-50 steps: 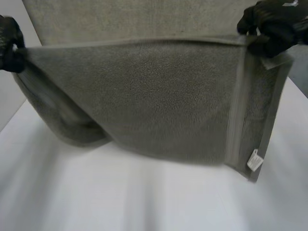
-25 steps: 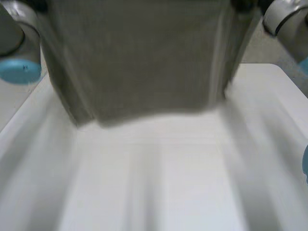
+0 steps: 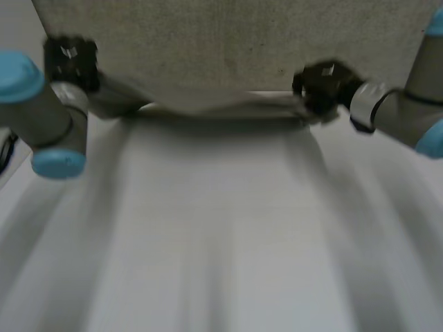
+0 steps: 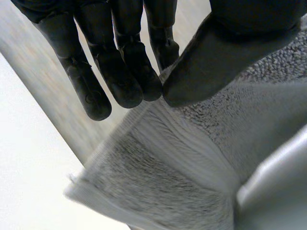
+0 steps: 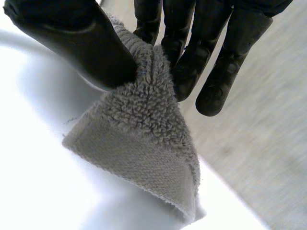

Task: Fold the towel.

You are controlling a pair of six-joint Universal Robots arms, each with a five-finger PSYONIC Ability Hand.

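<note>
At towel (image 3: pixel 228 48) edge, both hands (image 3: pixel 69 61) (image 3: pixel 324 83) pinch-tight.

We seem to be in a robotics lab or test station. What tells us so is the plain white table (image 3: pixel 221 235) and the two machine arms over it, the left arm (image 3: pixel 52 117) and the right arm (image 3: pixel 398 114), grey-jointed with light-blue caps, their black left hand (image 3: pixel 69 59) and right hand (image 3: pixel 322 83) pinching a grey towel (image 3: pixel 228 48).
</note>
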